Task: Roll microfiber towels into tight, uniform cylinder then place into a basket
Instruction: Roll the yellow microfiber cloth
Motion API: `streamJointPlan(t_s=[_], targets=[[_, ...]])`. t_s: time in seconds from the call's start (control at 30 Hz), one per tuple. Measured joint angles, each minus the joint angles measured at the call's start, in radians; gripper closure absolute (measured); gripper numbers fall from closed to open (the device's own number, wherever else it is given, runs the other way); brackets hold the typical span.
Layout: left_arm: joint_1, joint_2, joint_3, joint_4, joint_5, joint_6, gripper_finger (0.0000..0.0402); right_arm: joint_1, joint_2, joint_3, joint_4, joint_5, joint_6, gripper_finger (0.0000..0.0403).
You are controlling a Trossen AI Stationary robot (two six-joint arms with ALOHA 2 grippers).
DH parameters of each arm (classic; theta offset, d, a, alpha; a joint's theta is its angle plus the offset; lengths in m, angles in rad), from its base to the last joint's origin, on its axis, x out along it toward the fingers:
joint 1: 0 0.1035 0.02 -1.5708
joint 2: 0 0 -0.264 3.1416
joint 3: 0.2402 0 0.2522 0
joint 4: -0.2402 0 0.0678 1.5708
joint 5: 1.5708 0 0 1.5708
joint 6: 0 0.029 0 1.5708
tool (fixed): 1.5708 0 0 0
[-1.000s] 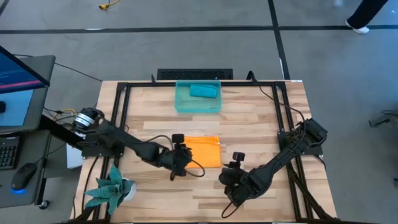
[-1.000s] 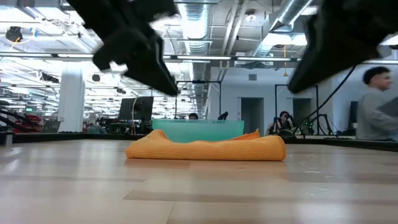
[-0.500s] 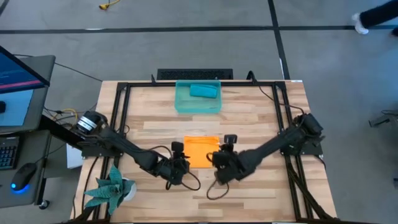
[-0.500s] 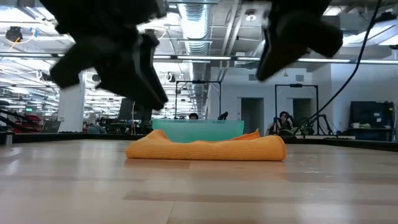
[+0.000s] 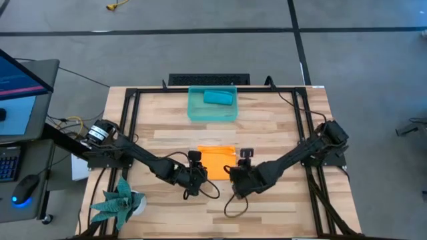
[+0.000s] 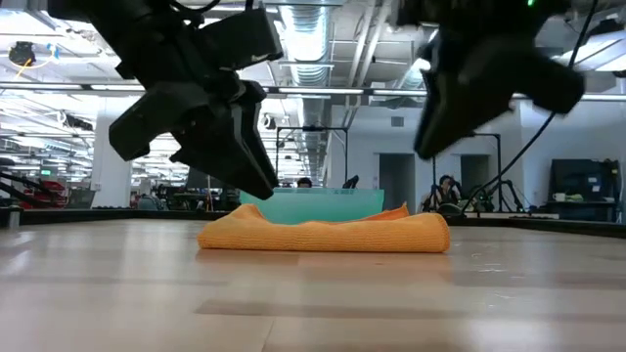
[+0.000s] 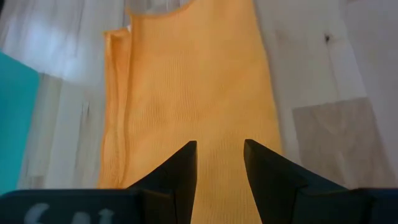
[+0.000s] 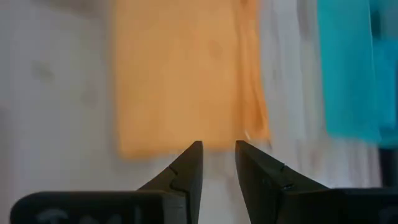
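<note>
The orange towel (image 5: 217, 163) lies folded flat in a rectangle on the middle of the table, its underside on the wood; the low view shows the towel (image 6: 323, 233) as a low soft pad. My left gripper (image 5: 199, 173) hovers open over its near left part, fingers apart above the cloth (image 7: 199, 93). My right gripper (image 5: 234, 175) hovers open just off its near right corner (image 8: 180, 81). In the low view both grippers (image 6: 262, 184) (image 6: 430, 137) stand above the towel. The teal towel (image 5: 218, 98) lies rolled inside the basket (image 5: 195, 112) at the far middle.
A black metal frame (image 5: 131, 107) runs round the table's edges. A green spiky plant (image 5: 120, 200) stands at the near left corner. Bare wood lies between towel and basket and along the near edge. A monitor and keyboard (image 5: 13, 100) sit left of the table.
My right gripper has swung from the near right part of the table toward the towel's near right corner, rolling as it went. My left gripper has sunk a little over the towel's near left part. The towel has stayed where it was.
</note>
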Motion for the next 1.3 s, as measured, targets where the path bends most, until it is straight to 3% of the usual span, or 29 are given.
streamJointPlan(t_s=[0.17, 0.27, 0.37, 0.63, 0.87, 1.3], targets=[[0.009, 0.0, 0.0, -0.007, 0.0, -0.005, 0.0276, 0.01, -0.021, 0.002, 0.219, -0.029, -0.14, 0.0285], [0.009, 0.0, 0.0, -0.008, 0.015, -0.007, 0.0276, -0.018, -0.006, 0.002, 0.319, -0.128, -0.207, 0.0285], [0.009, 0.0, 0.0, -0.009, 0.049, -0.008, 0.0276, -0.055, 0.025, -0.002, 0.344, -0.228, -0.227, 0.0285], [0.009, 0.0, 0.0, -0.009, 0.07, -0.007, 0.0276, -0.12, 0.04, -0.047, 0.418, -0.354, -0.216, 0.0285], [0.009, 0.0, 0.0, -0.004, 0.073, 0.047, 0.0276, -0.127, 0.04, -0.114, 0.44, -0.375, -0.141, 0.0285], [0.055, 0.0, 0.0, 0.012, 0.202, 0.101, 0.0276, -0.123, 0.04, -0.137, 0.41, -0.378, -0.023, 0.0285]])
